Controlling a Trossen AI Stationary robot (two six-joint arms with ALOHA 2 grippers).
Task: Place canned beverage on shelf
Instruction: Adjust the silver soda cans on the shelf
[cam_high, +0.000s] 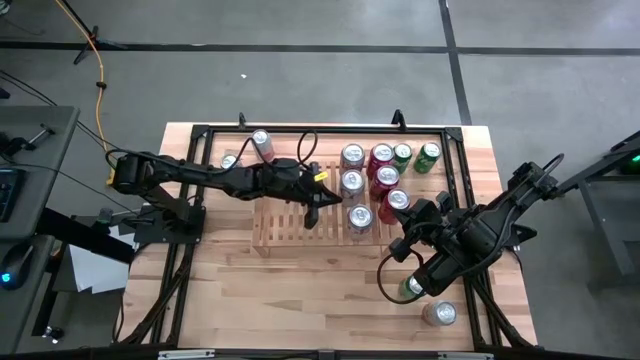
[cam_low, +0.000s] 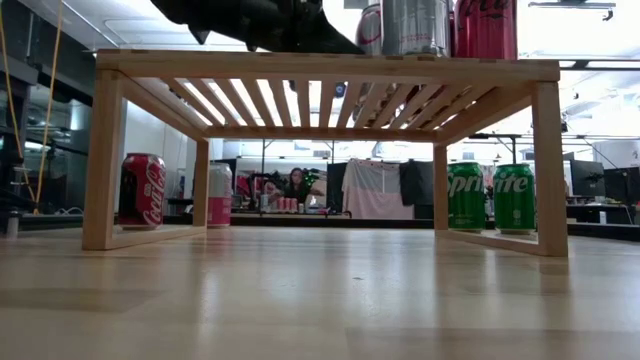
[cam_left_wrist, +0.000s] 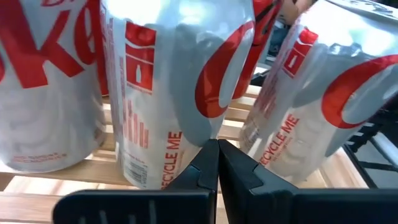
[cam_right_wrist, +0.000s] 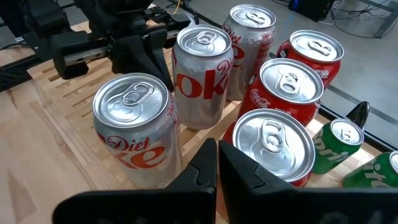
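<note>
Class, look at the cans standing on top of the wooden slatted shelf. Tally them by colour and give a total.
Silver Diet Coke cans: 3
Red Coca-Cola cans: 3
Total on the shelf: 6

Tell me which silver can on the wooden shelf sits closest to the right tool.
The silver Diet Coke can at the light slatted wooden shelf's front edge. The other two silver cans stand behind it, farther from the right tool.
</note>
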